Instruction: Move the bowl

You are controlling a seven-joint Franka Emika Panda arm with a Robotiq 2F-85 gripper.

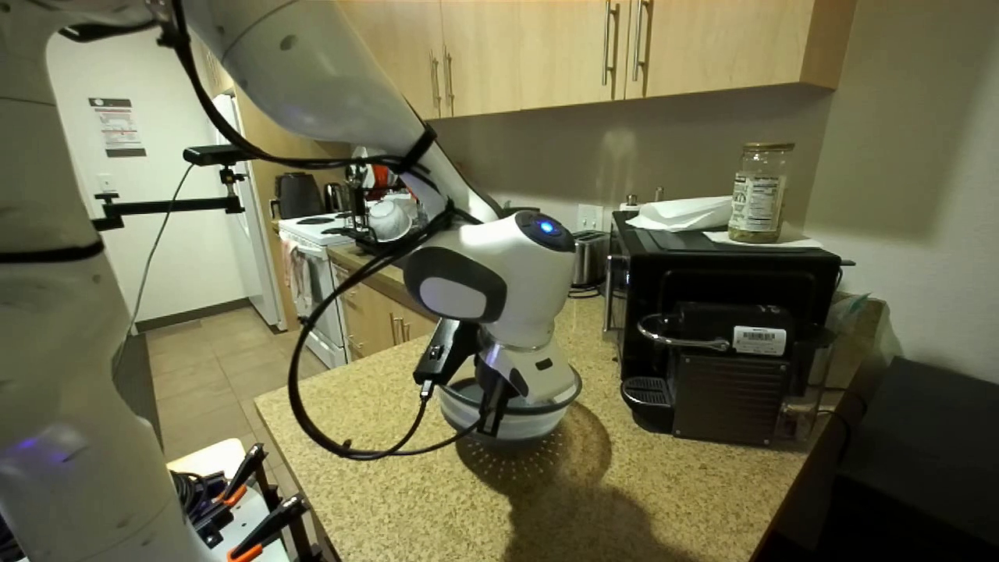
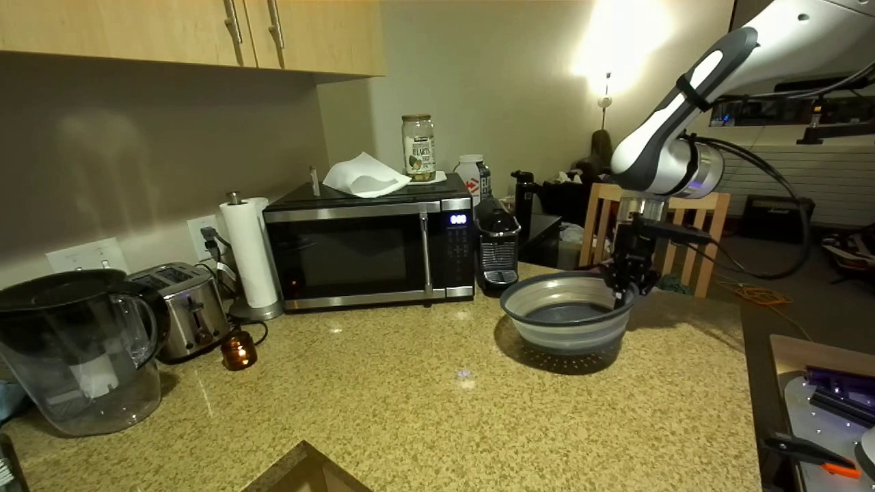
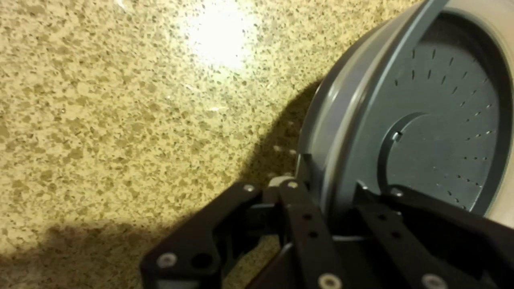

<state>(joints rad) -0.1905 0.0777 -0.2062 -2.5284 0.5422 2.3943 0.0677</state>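
- The gripper (image 3: 331, 188) points down, its jaws pinching the side wall of the bowl (image 2: 567, 324) at the rim.
- In the wrist view that wall runs between the two fingers (image 3: 299, 208): one lies along the outside, the other reaches over the rim to the inside.
- The rest of the bowl spreads away to the inner finger's side, mouth up, roughly level; its grey floor is pierced with small slots.
- Below is the speckled counter (image 2: 383, 410); a shadow flecked with points of light falls under the bowl, whose base looks just clear of the surface.
- The coffee machine (image 1: 730, 390) stands near the bowl, bare counter between them in an exterior view.
- Beside that machine is the microwave (image 2: 355, 253), with a lidded glass jar (image 2: 418, 147) and a crumpled white sheet (image 2: 366, 178) on top.
- Farther along, well apart from the jaws, stand a paper towel roll (image 2: 249, 253), a toaster (image 2: 195, 311), a small amber container (image 2: 239, 350) and a clear pitcher (image 2: 82, 348).
- Farthest back, in an exterior view, a white stove (image 1: 326, 273).
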